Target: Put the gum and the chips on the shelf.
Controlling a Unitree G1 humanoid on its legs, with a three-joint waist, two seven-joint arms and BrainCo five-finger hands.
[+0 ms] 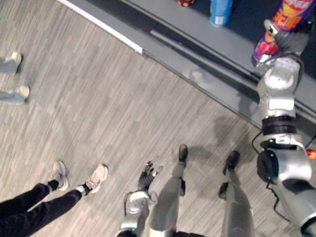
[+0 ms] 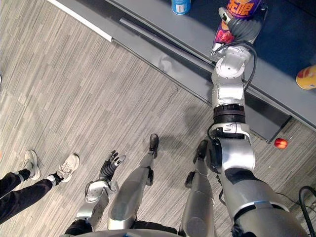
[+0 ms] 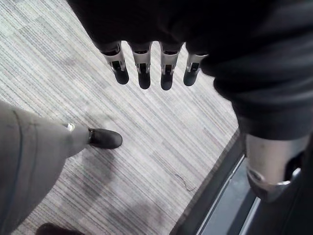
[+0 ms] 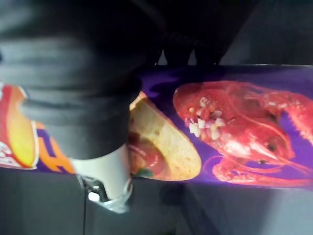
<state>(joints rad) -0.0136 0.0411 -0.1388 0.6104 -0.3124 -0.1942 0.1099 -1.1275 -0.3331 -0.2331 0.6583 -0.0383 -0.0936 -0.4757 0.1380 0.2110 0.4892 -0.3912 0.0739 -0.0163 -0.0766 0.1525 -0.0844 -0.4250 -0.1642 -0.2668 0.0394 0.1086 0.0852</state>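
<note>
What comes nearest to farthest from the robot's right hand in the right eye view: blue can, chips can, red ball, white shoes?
1. Chips can: held in the right hand.
2. Blue can: on the shelf, leftward.
3. Red ball: on the floor, right side.
4. White shoes: far left floor.

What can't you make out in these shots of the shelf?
1. Chips can: top cut off by the eye views' upper edge, middle covered by the right hand.
2. Blue container: top cut off there too; gum or not, unclear.
3. Orange object: cut by the right eye view's edge.
</note>
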